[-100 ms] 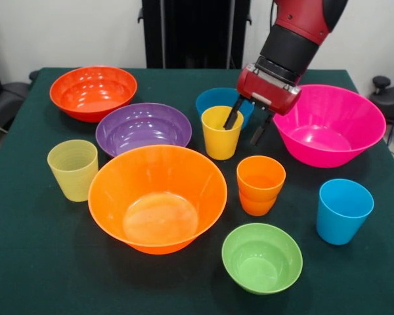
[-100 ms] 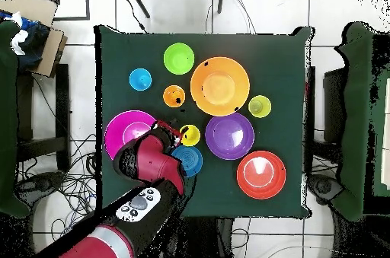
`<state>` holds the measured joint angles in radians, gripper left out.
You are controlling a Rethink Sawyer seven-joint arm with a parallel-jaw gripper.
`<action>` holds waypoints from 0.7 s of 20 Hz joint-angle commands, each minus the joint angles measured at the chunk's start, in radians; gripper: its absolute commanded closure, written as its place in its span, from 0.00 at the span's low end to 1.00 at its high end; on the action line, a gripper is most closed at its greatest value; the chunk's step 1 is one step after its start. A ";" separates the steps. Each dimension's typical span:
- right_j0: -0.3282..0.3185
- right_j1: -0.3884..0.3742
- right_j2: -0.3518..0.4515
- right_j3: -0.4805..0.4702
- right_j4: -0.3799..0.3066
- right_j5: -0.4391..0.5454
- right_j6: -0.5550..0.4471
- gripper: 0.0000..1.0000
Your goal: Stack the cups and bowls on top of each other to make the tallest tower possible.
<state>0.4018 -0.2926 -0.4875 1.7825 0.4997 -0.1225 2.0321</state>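
Lining up on the yellow cup

My fingers (image 1: pixel 249 121) are apart, one at the yellow cup (image 1: pixel 220 134)'s rim, one outside to its right: I reckon that's for a wall pinch. No tower yet; cups and bowls sit separately on the desk (image 1: pixel 26 262).

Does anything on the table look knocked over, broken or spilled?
Nothing stands out. Every cup and bowl sits upright and apart, none stacked yet. The robot's tool hangs open around the right rim of the yellow cup, beside the pink bowl.
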 commanded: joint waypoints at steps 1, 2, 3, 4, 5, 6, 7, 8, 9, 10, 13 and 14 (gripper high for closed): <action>-0.015 -0.007 0.073 -0.050 0.021 0.137 0.143 0.00; -0.014 -0.006 0.071 -0.052 0.023 0.140 0.144 0.00; -0.017 -0.008 0.072 -0.050 0.021 0.140 0.143 0.00; -0.017 -0.009 0.073 -0.050 0.021 0.140 0.143 0.00; -0.018 -0.010 0.073 -0.049 0.020 0.140 0.143 0.00; -0.017 -0.008 0.072 -0.051 0.022 0.141 0.143 0.00; -0.020 -0.011 0.076 -0.045 0.019 0.134 0.144 0.00; -0.020 -0.012 0.077 -0.043 0.018 0.132 0.145 0.00; -0.019 -0.012 0.078 -0.040 0.017 0.130 0.146 0.00; -0.021 -0.013 0.079 -0.037 0.016 0.127 0.146 0.00; -0.021 -0.013 0.079 -0.038 0.016 0.129 0.146 0.00; -0.021 -0.013 0.080 -0.037 0.017 0.128 0.146 0.00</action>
<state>0.3980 -0.3112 -0.4896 1.7827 0.4995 -0.1224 2.0321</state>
